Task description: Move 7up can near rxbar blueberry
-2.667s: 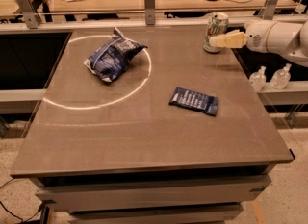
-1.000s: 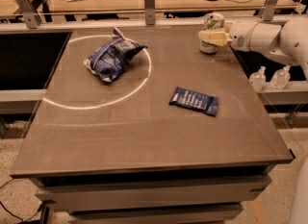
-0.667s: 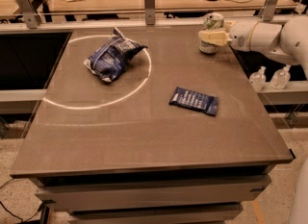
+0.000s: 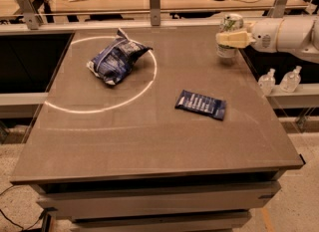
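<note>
Tool [image 4: 228, 39] reaches in from the right on its white arm, and I read its pale fingers as clamped around the middle of the 7up can [image 4: 229, 25]. That puts the upright can up and to the right of the rxbar blueberry [image 4: 200, 104], well apart from it, near the counter's [image 4: 149, 141] far right corner. I can't tell whether the can's base touches the counter. Left of the bar and further back, a blue-and-white chip bag [image 4: 117, 59] lies across a ring of light [image 4: 75, 109].
</note>
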Controlling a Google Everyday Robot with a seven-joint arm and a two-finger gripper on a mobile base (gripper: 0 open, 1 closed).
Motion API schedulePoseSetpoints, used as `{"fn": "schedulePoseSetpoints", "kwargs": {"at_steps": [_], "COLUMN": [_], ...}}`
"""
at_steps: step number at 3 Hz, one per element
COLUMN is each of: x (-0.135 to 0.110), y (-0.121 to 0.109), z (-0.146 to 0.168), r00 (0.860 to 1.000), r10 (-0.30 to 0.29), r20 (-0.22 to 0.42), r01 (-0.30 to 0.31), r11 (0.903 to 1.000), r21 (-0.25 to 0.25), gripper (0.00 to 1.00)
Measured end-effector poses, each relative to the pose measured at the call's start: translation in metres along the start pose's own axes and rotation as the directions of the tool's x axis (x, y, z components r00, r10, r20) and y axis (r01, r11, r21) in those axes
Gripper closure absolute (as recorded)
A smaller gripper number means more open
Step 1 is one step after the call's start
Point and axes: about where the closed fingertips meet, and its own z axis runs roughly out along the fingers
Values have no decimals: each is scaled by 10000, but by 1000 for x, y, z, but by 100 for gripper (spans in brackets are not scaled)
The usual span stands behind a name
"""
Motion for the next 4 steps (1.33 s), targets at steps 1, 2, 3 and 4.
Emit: {"fn": "schedulePoseSetpoints", "kwargs": {"at_steps": [1, 2, 3, 4], "x": [-14, -18, -17, -12], "y": [31, 100, 102, 116], "z": [-22, -42, -38, -36], "r00": [9995, 9937, 9940, 9939], "r10": [250, 595, 621, 709], "r20": [189, 945, 901, 846], "r01": [-240, -443, -467, -567], "r11": [9985, 9868, 9855, 9856], "r21": [-492, -1556, -1633, -1595], "gripper": [100, 100, 100, 100]}}
